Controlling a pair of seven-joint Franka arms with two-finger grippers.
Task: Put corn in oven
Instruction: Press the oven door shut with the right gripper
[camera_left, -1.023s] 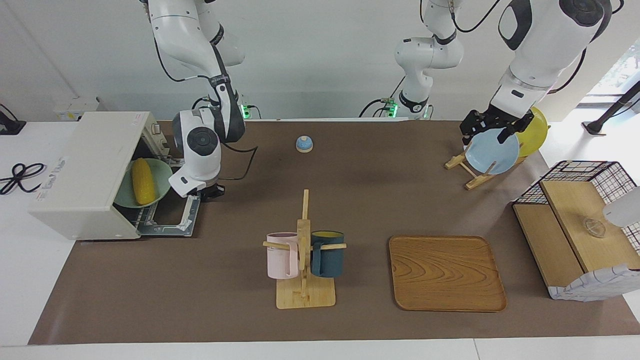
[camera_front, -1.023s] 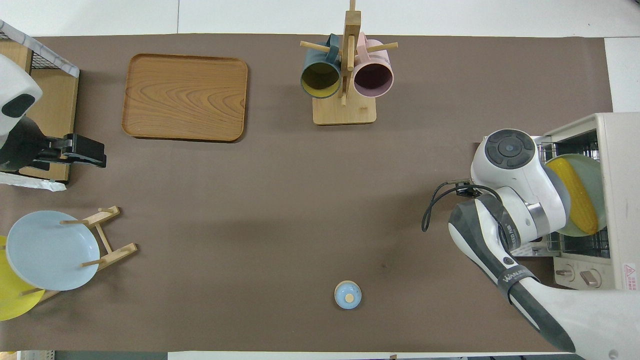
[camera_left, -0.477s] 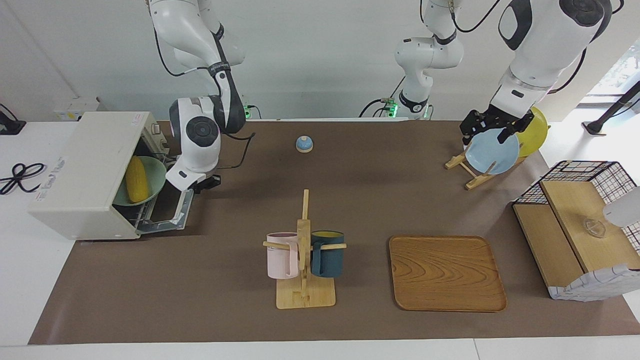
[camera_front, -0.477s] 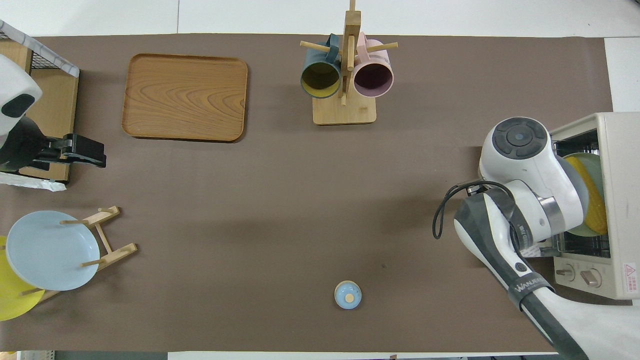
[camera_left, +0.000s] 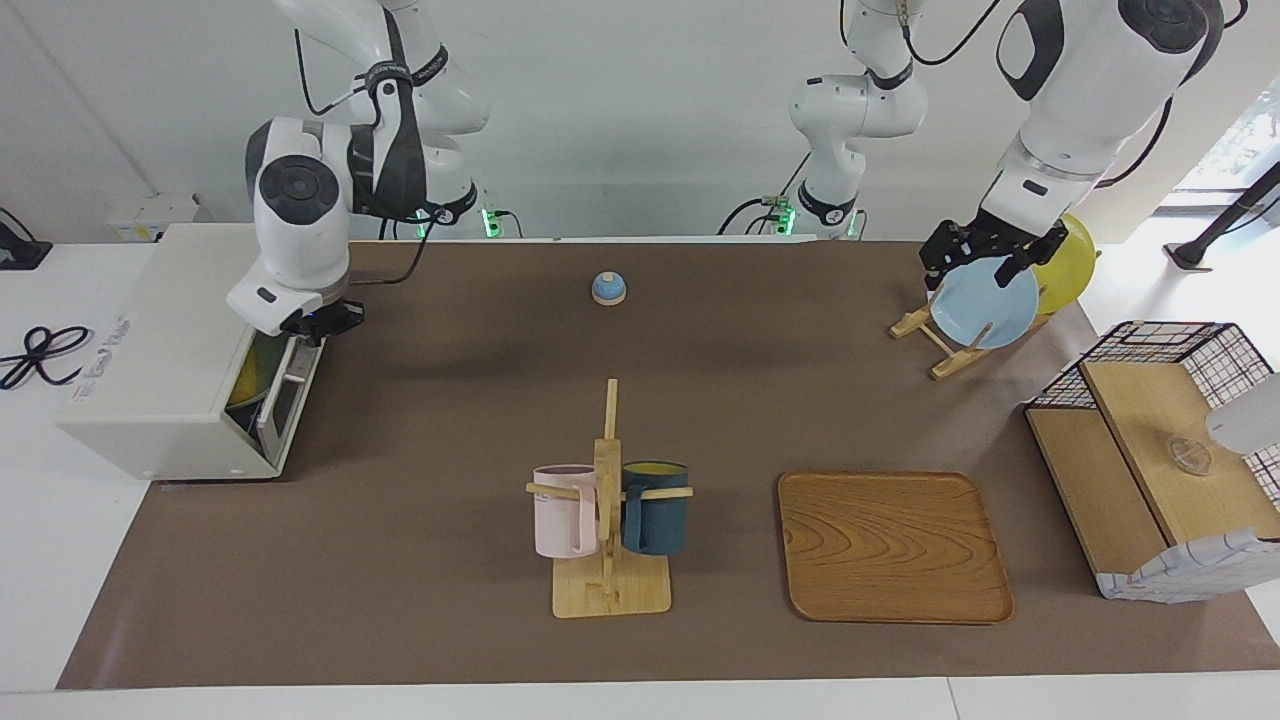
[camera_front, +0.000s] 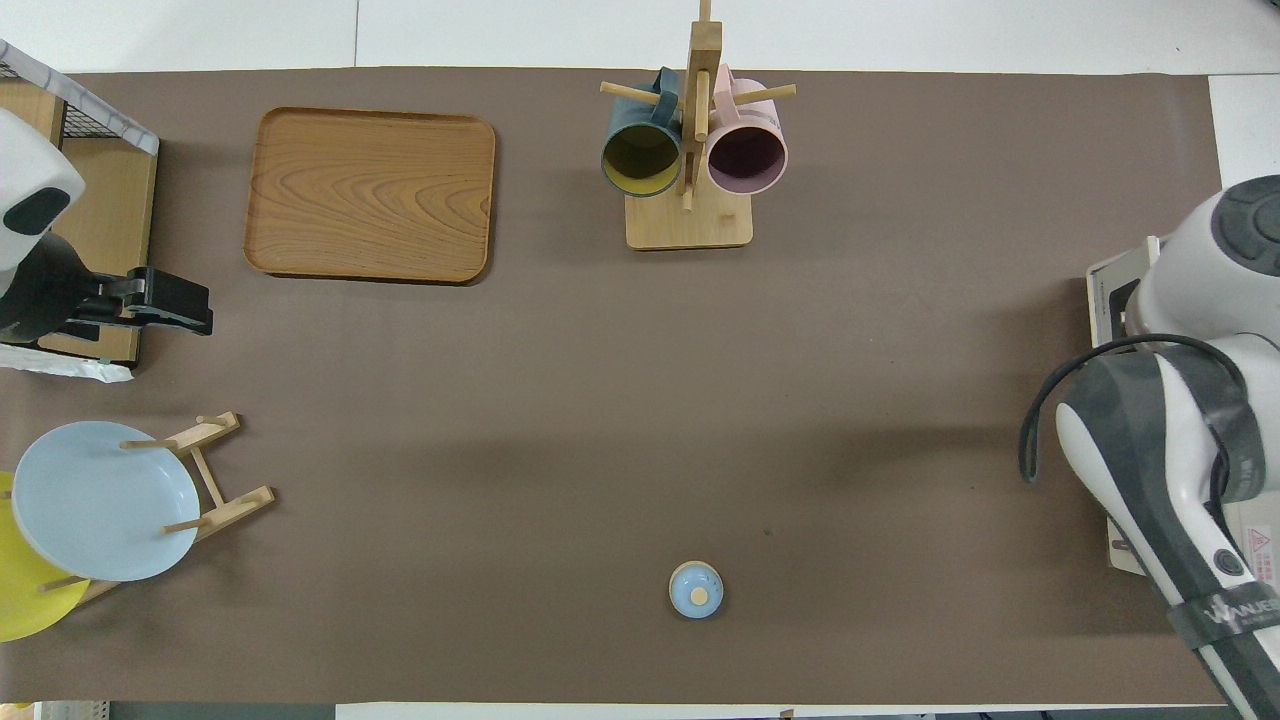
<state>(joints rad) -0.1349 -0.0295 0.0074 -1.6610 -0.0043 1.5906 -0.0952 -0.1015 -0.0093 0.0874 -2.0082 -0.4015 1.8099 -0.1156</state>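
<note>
- Since a moment ago, the oven (camera_left: 175, 350) door has been swung nearly shut by the right gripper (camera_left: 318, 322); finger state cannot be told.
- The corn is judged enclosed; the left gripper (camera_left: 985, 262), apparently open, waits near the blue plate (camera_left: 985, 302).

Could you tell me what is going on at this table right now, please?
The right gripper is at the top edge of the oven door, which stands almost shut. Through the remaining gap a sliver of the plate inside shows; the corn itself is hidden. The left gripper waits near the blue plate on the wooden rack at the left arm's end of the table.
</note>
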